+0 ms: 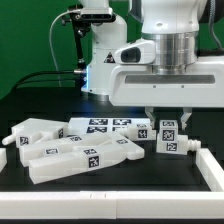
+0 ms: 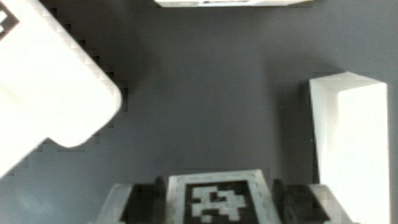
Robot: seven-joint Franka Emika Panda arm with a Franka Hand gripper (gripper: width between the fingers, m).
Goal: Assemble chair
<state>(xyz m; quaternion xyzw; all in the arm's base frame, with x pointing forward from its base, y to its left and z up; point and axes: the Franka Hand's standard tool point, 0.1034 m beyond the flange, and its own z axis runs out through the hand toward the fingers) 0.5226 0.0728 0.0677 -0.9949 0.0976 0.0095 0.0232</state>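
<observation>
Running along the near edge of the black bench [image 1: 130, 178] is a low white border rail [image 1: 100, 196], which turns and follows the exterior view's right side. Just behind it, toward the exterior view's left, lies a loose heap of chunky matte-white plastic chair pieces [image 1: 70, 155]. These are long bars and flat slabs on their sides, overlapping one another, several showing small black-and-white square tags. Beside the heap, toward the exterior view's right, is a small white tagged block [image 1: 169, 136], apart from the rail, with a tag facing the camera. Whether it rests on the bench or is just clear of it I cannot tell. The hand [image 1: 167, 117] hangs straight down over this block, its two fingers flanking the block's upper part. In the wrist view the dark fingers [image 2: 135, 205] sit against both sides of the block, and its tagged top face fills the gap between them, so the hand is gripping the block. The wrist view also shows a long white rectangular bar [image 2: 347, 140] near the block on one side; I cannot tell whether it is a chair piece or the rail. A large rounded white slab [image 2: 45, 90] lies off on the other side, with bare dark bench between. Farther back, the marker board [image 1: 108, 125] lies flat behind the heap. Beyond it stands the glossy white robot arm [image 1: 165, 45], and behind that hangs a green curtain [image 1: 30, 40].
</observation>
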